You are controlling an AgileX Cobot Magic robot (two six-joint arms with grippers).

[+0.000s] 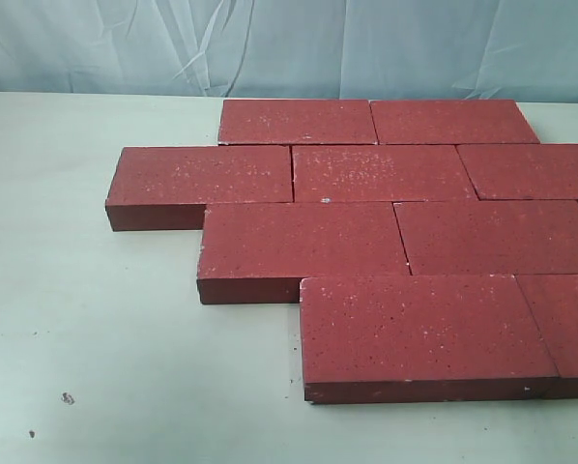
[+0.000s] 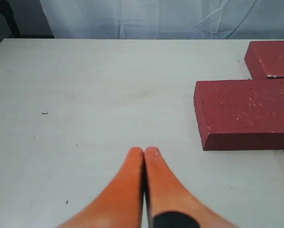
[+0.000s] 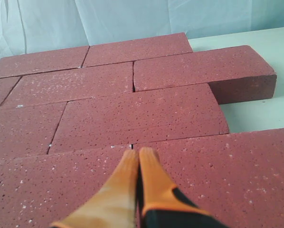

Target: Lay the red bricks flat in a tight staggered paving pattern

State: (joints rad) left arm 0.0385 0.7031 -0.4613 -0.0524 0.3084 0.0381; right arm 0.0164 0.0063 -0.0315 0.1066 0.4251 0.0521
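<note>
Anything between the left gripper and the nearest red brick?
Nothing visible. The left gripper, jaws together, hangs over the bare table. Only open surface lies between it and the nearest red brick, which sits at the edge of the paved block.

Tapered orange jaws (black bases)

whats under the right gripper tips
The shut right gripper is over the red bricks, tips at a joint between rows. Its fingers cover the brick surface below them; the table beneath is hidden.
</note>
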